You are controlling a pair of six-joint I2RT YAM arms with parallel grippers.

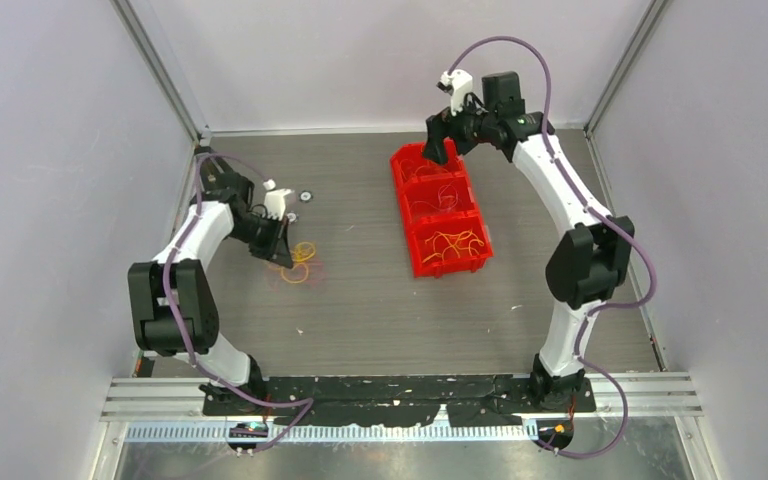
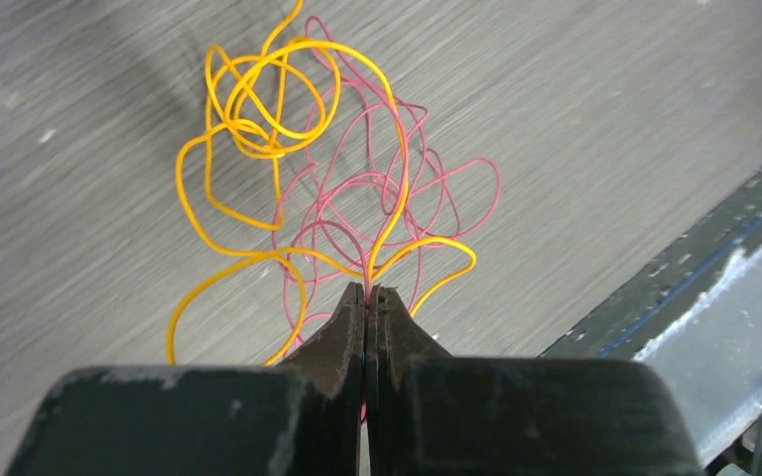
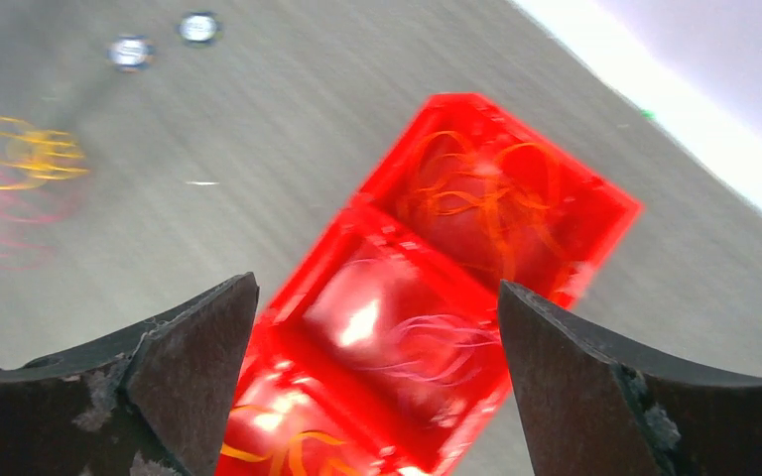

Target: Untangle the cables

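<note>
my left gripper [image 2: 367, 292] pinches the cables [image 2: 337, 183], a light, floppy tangle fanning toward 12 o'clock on the table [image 2: 575, 109], which i'd judge best taken by one outer loop.

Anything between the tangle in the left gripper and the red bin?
Nothing visible. Left gripper is shut on the cables; the table between them and the red bin shows bare.

We're seeing a glossy red plastic bin [image 1: 406, 215] on a matt grey wood-grain tabletop [image 1: 360, 300], smooth cables [image 2: 268, 139], and scuffed matt black fingers [image 2: 332, 347] on the left gripper [image 2: 367, 293].
</note>
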